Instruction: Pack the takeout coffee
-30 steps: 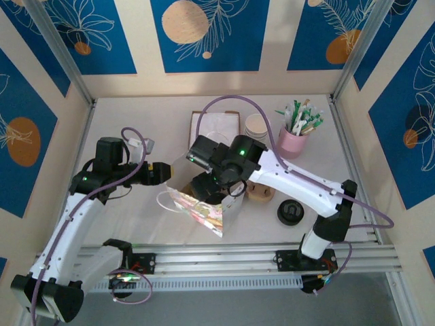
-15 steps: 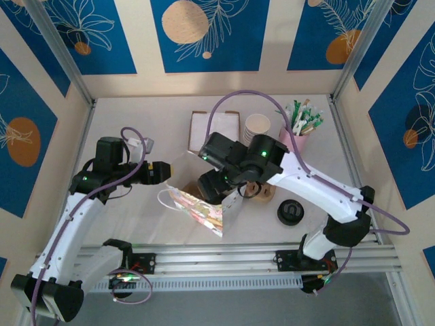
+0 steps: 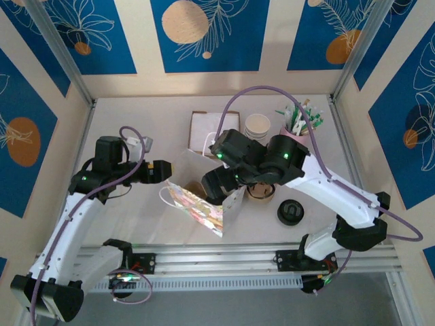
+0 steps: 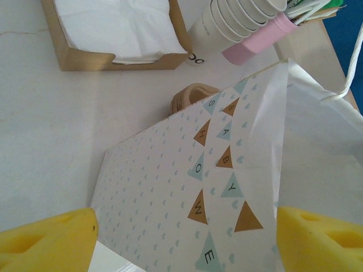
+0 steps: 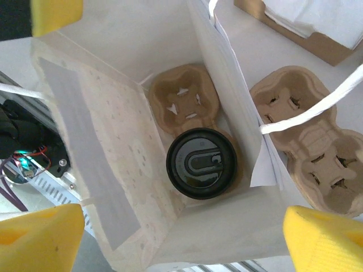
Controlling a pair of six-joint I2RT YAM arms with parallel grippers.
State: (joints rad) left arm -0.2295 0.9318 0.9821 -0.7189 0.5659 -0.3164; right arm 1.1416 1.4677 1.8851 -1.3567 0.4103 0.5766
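The takeout coffee (image 5: 202, 163), a cup under a round black lid, stands in a brown cup carrier (image 5: 184, 105) at the bottom of the white paper bag (image 5: 102, 170). My right gripper (image 5: 181, 243) hovers above the bag's mouth, open and holding nothing, its yellow fingertips (image 5: 39, 238) wide apart. In the top view this gripper (image 3: 211, 187) is over the patterned bag (image 3: 204, 210). My left gripper (image 3: 165, 172) is at the bag's left side. Its view has the bag's printed panel (image 4: 193, 192) just ahead of the open left gripper (image 4: 184, 241).
A second cup carrier (image 3: 262, 192) lies right of the bag, and a loose black lid (image 3: 290, 212) lies beyond it. At the back stand a napkin box (image 3: 211, 129), a stack of lidless cups (image 3: 257, 125) and a pink holder with stirrers (image 3: 296, 132).
My right arm has lifted up and to the right, out of the bag. The left gripper's jaws have spread wider beside the bag.
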